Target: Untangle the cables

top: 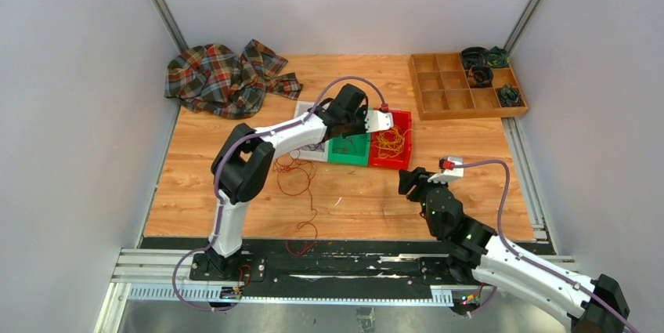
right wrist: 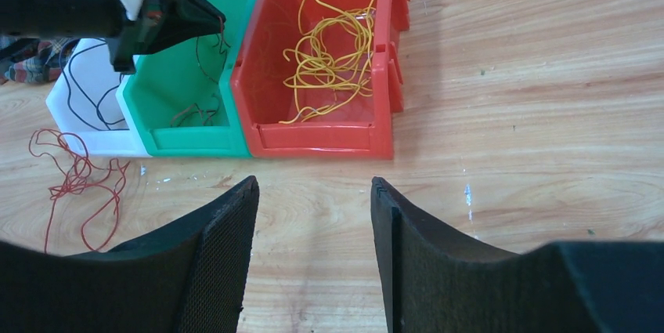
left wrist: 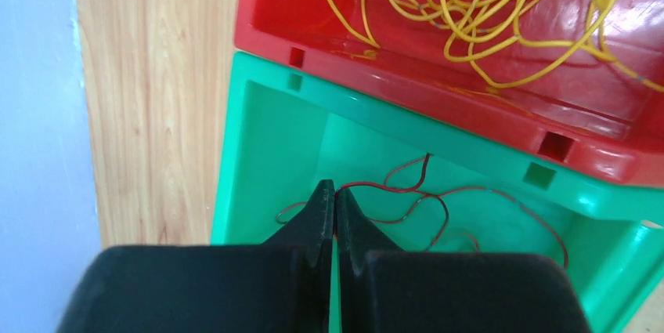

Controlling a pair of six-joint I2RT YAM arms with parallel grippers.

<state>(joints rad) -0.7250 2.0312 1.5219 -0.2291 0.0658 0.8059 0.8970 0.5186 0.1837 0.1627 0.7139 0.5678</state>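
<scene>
My left gripper (left wrist: 335,190) is shut on a dark red cable (left wrist: 438,200), pinched at its tips, up near the rim of the green bin (left wrist: 258,137). It also shows in the right wrist view (right wrist: 188,16) and in the top view (top: 359,131). More dark red cable (top: 297,180) trails loose on the table in front of the white bin. Yellow cables (left wrist: 485,12) lie bunched in the red bin (left wrist: 407,66). A dark cable (right wrist: 86,90) lies in the white bin (right wrist: 74,141). My right gripper (right wrist: 312,192) is open and empty over bare wood in front of the red bin (top: 407,180).
A plaid cloth (top: 227,78) lies crumpled at the back left. A wooden compartment tray (top: 450,94) with dark coiled items stands at the back right. The three bins stand side by side mid-table. Walls close in on both sides.
</scene>
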